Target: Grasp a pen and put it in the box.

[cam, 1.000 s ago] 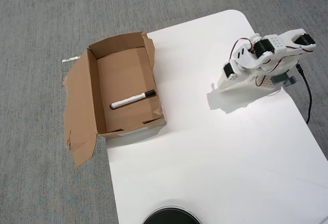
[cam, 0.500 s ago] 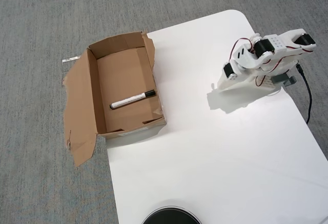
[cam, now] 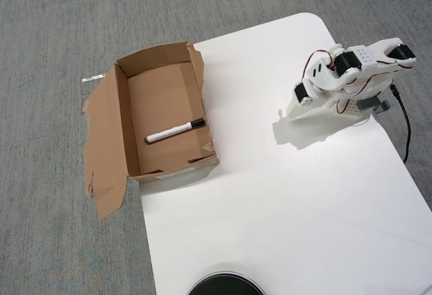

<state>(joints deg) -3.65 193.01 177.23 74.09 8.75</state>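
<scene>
Lying flat on the floor of the box (cam: 108, 140), toward its nearer end in the overhead view: the pen (cam: 174, 131), a slim white marker, black cap pointing toward the arm's side, barrel slanted across the cardboard bottom. Touching nothing but the box floor, as far as can be told; free of any grip. Reading as finished, then: pen inside, nothing left to carry, only the arm's rest posture to consider.

Moving outward: shallow brown cardboard, ragged flaps splayed left over the grey carpet (cam: 54, 32), the box itself resting on the left end of the white table (cam: 283, 214). Further right, well apart from the box, the white arm (cam: 337, 86) folded low near the table's far right corner, black motors and red wires showing, a black cable (cam: 405, 129) trailing down the table edge. Gripper (cam: 289, 111) tucked at the left end of the folded arm, over bare tabletop; fingers hidden by the arm's own body from above, so no telling whether parted or closed, though clearly holding nothing, the pen being in the box. At the bottom edge, part of a round black object (cam: 225, 285), cut off by the frame.

Compared with the earlier frames: no difference found. Pen at the same slant, box unmoved, arm in the same folded pose, shadow beneath it unchanged.
</scene>
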